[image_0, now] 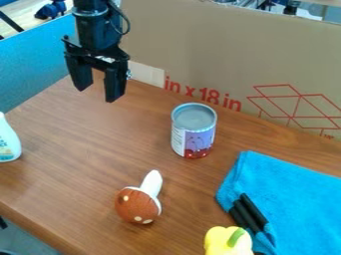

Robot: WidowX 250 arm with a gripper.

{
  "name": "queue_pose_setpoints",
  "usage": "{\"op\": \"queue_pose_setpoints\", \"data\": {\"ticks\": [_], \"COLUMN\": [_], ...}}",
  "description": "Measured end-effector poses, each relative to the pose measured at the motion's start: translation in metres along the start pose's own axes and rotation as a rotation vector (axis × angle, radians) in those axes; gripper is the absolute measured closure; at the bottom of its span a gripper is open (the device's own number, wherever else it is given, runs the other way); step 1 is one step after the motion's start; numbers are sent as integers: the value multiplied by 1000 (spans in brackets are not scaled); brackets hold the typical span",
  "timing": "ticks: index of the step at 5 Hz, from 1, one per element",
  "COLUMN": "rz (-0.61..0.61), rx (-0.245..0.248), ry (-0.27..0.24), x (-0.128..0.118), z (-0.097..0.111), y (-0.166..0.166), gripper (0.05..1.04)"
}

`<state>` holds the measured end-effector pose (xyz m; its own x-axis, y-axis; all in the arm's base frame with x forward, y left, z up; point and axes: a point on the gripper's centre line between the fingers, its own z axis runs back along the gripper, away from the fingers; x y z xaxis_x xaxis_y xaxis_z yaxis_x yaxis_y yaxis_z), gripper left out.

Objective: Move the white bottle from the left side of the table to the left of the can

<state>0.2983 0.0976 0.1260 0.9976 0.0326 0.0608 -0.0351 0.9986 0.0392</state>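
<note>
"in x18 in" on cardboard (220, 55)

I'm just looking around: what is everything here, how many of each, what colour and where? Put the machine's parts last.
Table: one, brown wood, under the objects
Can: one, silver with a purple-and-red label, upright near the middle
Toy mushroom: one, orange-brown with pale spots and white stem, lower middle
Cloth: one, blue, lower right
Rod-like pieces: two, black, on the cloth's left part
Toy pepper: one, yellow with green stem, bottom edge
Bottle: one, mostly white, left edge
Cardboard panel: one, tan with red print, behind
Side panel: one, blue, upper left
Arm: one, black, upper left
Gripper: one, black, open, below the arm
</note>
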Motion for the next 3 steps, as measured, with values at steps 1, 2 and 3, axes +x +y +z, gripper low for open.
{"op": "queue_pose_setpoints", "data": {"ticks": [1,2,3], "rz": [1,38,164], "rx": [-10,1,37], "ry": [32,15,-47], "x": [-3,-11,-27], "z": [-10,-1,24], "y": [-1,24,54], "gripper": [82,82,81]}}
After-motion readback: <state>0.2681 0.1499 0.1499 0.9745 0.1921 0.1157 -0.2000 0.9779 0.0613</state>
